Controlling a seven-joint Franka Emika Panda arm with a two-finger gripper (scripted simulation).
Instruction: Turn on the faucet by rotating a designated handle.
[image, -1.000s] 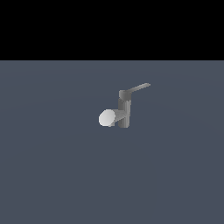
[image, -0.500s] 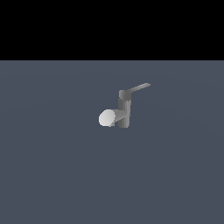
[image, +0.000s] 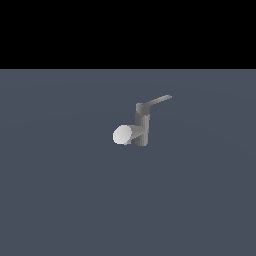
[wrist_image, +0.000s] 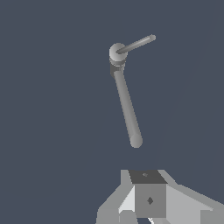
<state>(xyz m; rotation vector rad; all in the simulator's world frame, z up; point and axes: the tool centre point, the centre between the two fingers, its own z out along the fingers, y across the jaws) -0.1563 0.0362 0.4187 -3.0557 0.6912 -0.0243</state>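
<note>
Exterior view is read from left to right: first the pale round face of the spout is met, then the upright body of the faucet (image: 142, 129), then the handle (image: 159, 101), which is stretched from the dark cap toward the exterior view's right and slightly upward. The faucet is placed near the middle of the grey desk (image: 60, 200). No arm is seen there.

In the wrist view the faucet (wrist_image: 127, 105) and the handle (wrist_image: 136, 43) are seen well apart from the pincer (wrist_image: 148, 205), with bare desk between them. Only the base of the pincer is shown; nothing is touched or held, and how far it is opened cannot be told.
</note>
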